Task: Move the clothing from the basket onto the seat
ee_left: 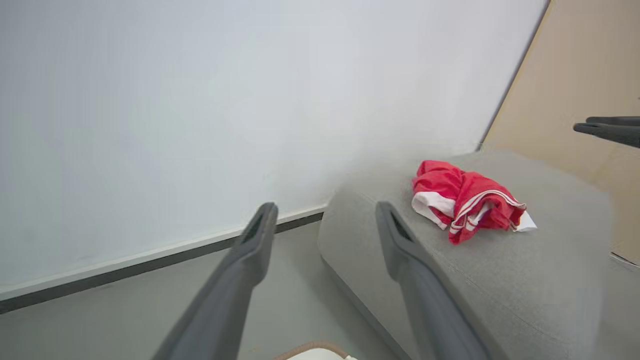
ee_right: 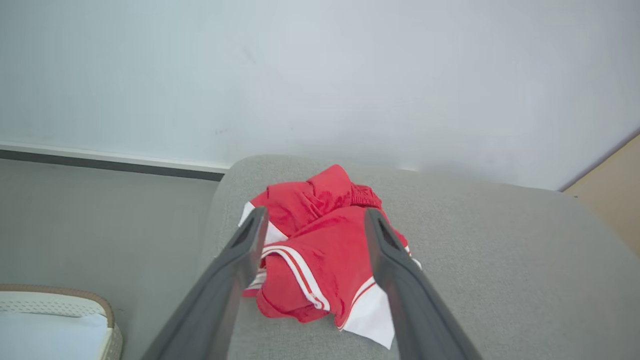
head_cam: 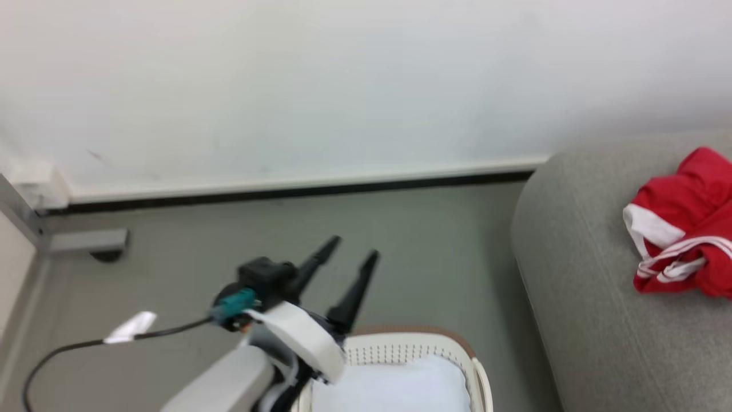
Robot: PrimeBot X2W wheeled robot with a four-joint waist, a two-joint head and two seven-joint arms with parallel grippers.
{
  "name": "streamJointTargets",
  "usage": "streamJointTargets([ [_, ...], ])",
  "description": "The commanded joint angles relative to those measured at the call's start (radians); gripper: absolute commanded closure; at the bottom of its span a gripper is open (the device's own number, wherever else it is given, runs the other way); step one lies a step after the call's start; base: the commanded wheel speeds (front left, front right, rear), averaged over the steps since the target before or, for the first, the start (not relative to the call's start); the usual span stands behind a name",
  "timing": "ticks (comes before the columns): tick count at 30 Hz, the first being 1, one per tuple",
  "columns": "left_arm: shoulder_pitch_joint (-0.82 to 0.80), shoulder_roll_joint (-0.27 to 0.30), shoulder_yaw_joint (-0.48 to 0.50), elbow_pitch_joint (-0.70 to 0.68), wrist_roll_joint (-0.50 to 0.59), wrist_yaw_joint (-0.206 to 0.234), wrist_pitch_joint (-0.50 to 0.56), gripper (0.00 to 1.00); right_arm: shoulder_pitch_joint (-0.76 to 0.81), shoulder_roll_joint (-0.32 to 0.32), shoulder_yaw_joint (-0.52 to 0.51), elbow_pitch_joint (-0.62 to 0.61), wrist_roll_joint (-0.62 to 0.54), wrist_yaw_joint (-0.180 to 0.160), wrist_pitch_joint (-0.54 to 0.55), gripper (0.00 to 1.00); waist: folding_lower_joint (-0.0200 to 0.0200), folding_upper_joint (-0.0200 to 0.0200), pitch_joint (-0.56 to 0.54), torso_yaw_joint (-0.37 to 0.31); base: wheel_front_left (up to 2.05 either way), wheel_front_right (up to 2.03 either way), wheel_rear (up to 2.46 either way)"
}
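**A:** Where is the clothing [ee_right: 315, 240] lying?

**B:** It is lying bunched on the seat [ee_right: 500, 260], near the rounded end that is facing the basket [head_cam: 400, 346]. The right wrist view is giving the closest look: red folds, paired white stripes and a white panel at the near edge.

**A:** And the right gripper [ee_right: 316, 214]?

**B:** It is hanging short of that heap with its fingers spread wide and nothing between them. I cannot tell how high it is hanging. The left wrist view is catching it from the side, its dark fingers [ee_left: 615, 136] poking in at the right edge, in front of a beige panel [ee_left: 575, 75].

**A:** What is the left gripper [head_cam: 353, 249] doing?

**B:** It is released too, and carrying nothing. The head view is placing it by the basket's far left corner, with its tips pointing toward the wall [head_cam: 343, 86] across the grey floor [head_cam: 446, 257]. Its own camera is looking between the fingers at the end of the seat, with the red heap well off to the right.

**A:** And the basket?

**B:** It is standing on the floor just beside the seat. The head view is showing its perforated wall, its brown rim band and a pale white surface [head_cam: 394, 383] inside, though I cannot tell what that surface is. That view is also taking in a black cable [head_cam: 68, 348] with a white tag [head_cam: 131, 326], trailing from the left arm.
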Motion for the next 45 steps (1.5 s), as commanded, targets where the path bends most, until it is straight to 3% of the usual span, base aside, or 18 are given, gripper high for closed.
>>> streamJointTargets([
  [1, 0.021, 0.018, 0.031, -0.013, -0.014, 0.014, -0.001, 0.00, 0.014, -0.003, -0.002, -0.032, 0.012, -0.002, -0.024, 0.00, 0.0005, 0.0000, -0.053, 0.023, 0.00, 0.00, 0.00],
  [9, 0.145, 0.063, 0.252, -0.108, 0.035, 0.081, -0.001, 0.00, 0.107, 0.125, -0.068, -0.205, -0.003, -0.003, -0.199, 0.00, 0.0005, 0.0000, -0.092, 0.095, 0.00, 0.00, 0.00],
  [14, 0.251, 0.066, 0.377, -0.140, 0.073, 0.117, -0.001, 0.00, 0.213, 0.268, -0.145, -0.268, -0.078, -0.002, -0.327, 0.00, 0.0005, 0.0000, -0.111, 0.123, 0.00, 0.00, 0.00],
  [19, 0.363, 0.041, 0.491, -0.147, 0.114, 0.122, -0.001, 0.00, 0.314, 0.421, -0.159, -0.282, -0.142, -0.002, -0.471, 0.00, 0.0005, 0.0000, -0.118, 0.132, 0.00, 0.00, 0.00],
  [26, 0.469, -0.023, 0.612, -0.116, 0.205, 0.073, -0.001, 0.00, 0.418, 0.557, -0.105, -0.185, -0.206, -0.002, -0.641, 0.00, 0.0005, 0.0000, -0.115, 0.129, 0.00, 0.00, 0.00],
  [34, 0.520, -0.126, 0.710, -0.070, 0.327, -0.032, -0.001, 0.00, 0.395, 0.605, 0.014, -0.120, -0.252, -0.002, -0.670, 0.00, 0.0005, 0.0000, -0.104, 0.106, 0.00, 0.00, 0.00],
  [45, 0.518, -0.206, 0.813, -0.014, 0.451, -0.116, -0.001, 0.00, 0.410, 0.633, 0.015, -0.139, -0.263, -0.003, -0.670, 0.00, 0.0005, 0.0000, -0.104, 0.105, 0.00, 0.00, 0.00],
])
